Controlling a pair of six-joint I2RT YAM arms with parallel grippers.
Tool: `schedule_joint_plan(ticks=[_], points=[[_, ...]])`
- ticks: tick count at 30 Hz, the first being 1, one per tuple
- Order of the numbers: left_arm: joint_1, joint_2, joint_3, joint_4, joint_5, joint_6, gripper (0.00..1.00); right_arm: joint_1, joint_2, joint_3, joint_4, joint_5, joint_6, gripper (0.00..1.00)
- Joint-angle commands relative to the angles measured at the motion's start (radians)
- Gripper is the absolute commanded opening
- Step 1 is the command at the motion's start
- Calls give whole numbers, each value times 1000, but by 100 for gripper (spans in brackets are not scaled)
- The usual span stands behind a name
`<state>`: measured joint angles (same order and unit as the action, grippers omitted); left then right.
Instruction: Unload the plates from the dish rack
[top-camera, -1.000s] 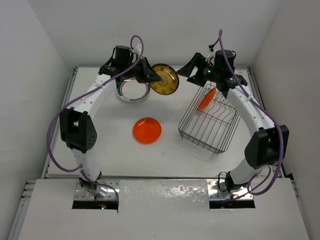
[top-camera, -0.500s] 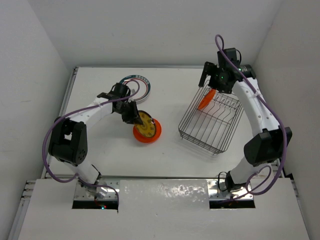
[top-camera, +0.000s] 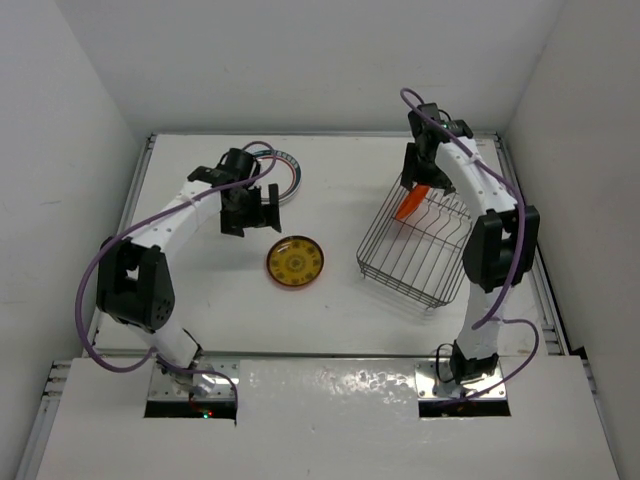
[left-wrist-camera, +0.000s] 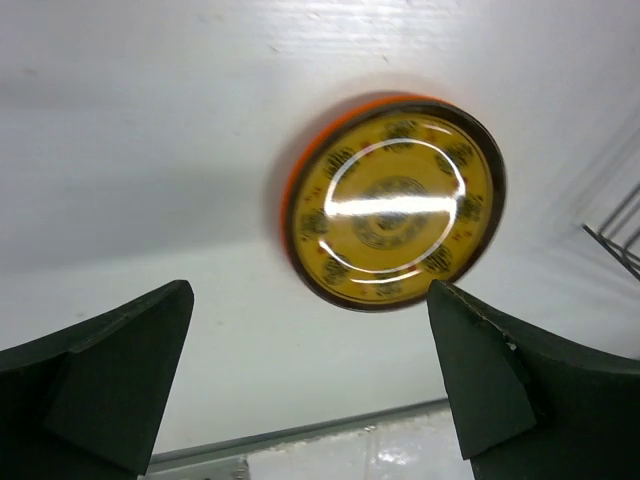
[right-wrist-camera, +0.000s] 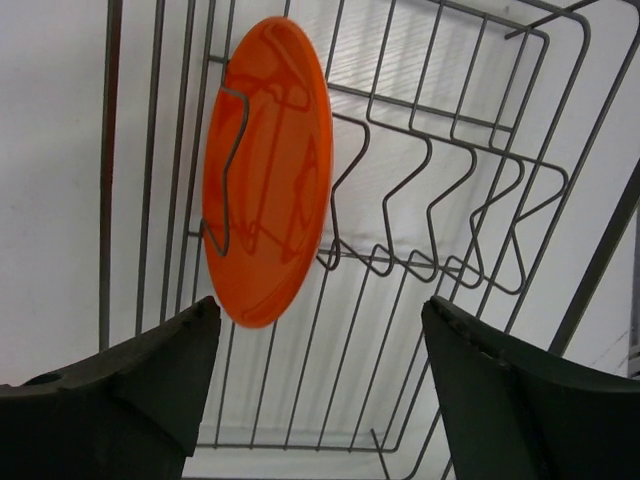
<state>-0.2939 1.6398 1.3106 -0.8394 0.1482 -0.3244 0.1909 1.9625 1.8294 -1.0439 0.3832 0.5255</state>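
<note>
A yellow patterned plate (top-camera: 295, 260) (left-wrist-camera: 396, 210) lies flat on an orange plate (left-wrist-camera: 292, 185) at mid-table. My left gripper (top-camera: 252, 214) (left-wrist-camera: 310, 300) hovers open just behind and to the left of it, holding nothing. A white plate with a green rim (top-camera: 288, 168) lies at the back left, partly under the left arm. The dark wire dish rack (top-camera: 420, 262) (right-wrist-camera: 452, 232) stands at the right. One orange plate (top-camera: 412, 204) (right-wrist-camera: 265, 170) stands upright in its far dividers. My right gripper (top-camera: 413, 178) (right-wrist-camera: 320, 305) hangs open above that plate, touching nothing.
White walls close in the table at the back and on both sides. The rack's corner (left-wrist-camera: 615, 235) shows at the right edge of the left wrist view. The remaining dividers (right-wrist-camera: 470, 225) in the rack hold nothing.
The left gripper carried the yellow plate from the back onto the orange plate, let it go and drew back. The right gripper closed slightly and moved over the rack's far end.
</note>
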Motion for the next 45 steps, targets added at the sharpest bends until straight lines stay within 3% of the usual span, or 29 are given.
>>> schedule_joint_plan(ticks=[1, 2, 3, 6, 9, 10, 12, 18, 21, 24, 26, 30, 33, 34, 35, 37, 38, 41, 42, 43, 45], points=[[-5, -46, 82, -96, -179, 48, 100, -7, 30, 53, 14, 71, 21, 77], [-5, -54, 91, -107, -194, 54, 100, -7, 45, 54, 36, 85, 24, 62], [-5, -61, 113, -113, -200, 58, 100, -7, 53, 59, 39, 97, 30, 52], [-5, -83, 139, -133, -211, 67, 100, -13, 96, 82, 38, 111, 36, 35], [-5, -94, 136, -133, -203, 67, 100, -16, 122, 96, 27, 112, 50, 27], [-5, -92, 138, -133, -203, 68, 100, -15, 124, 96, 28, 115, 56, 14], [-5, -89, 148, -136, -206, 68, 100, -15, 121, 103, 24, 141, 77, 2], [-5, -46, 242, -153, -196, 65, 100, -45, 153, 235, -86, 236, 136, 0], [-5, -17, 373, -170, -191, 51, 100, -77, 158, 376, -154, 243, 142, 0], [-4, 12, 473, -161, -152, 32, 100, -79, 87, 400, -180, 243, 116, 0], [-4, 12, 544, -74, -49, 13, 100, -77, 21, 357, -186, 235, 97, 0], [1, 6, 509, 205, 415, -88, 100, -33, -232, 115, -18, 166, -36, 0], [-7, 64, 475, 420, 600, -227, 100, -10, -431, -133, 204, -187, -97, 0], [-8, 81, 478, 445, 606, -254, 100, -13, -459, -192, 273, -456, -85, 0], [-10, 100, 481, 447, 614, -257, 100, -11, -482, -246, 441, -583, -17, 0], [-10, 144, 495, 403, 610, -246, 98, -2, -530, -407, 621, -845, 98, 0], [-10, 162, 515, 366, 588, -231, 96, 14, -539, -488, 792, -886, 204, 0], [-10, 202, 513, 274, 541, -177, 79, 31, -534, -530, 959, -943, 315, 0], [-10, 206, 506, 263, 530, -168, 67, 41, -525, -524, 970, -948, 329, 0], [-10, 204, 494, 269, 531, -160, 63, 48, -504, -516, 995, -963, 352, 0], [-10, 192, 443, 313, 551, -177, 38, 67, -481, -492, 995, -965, 364, 0]])
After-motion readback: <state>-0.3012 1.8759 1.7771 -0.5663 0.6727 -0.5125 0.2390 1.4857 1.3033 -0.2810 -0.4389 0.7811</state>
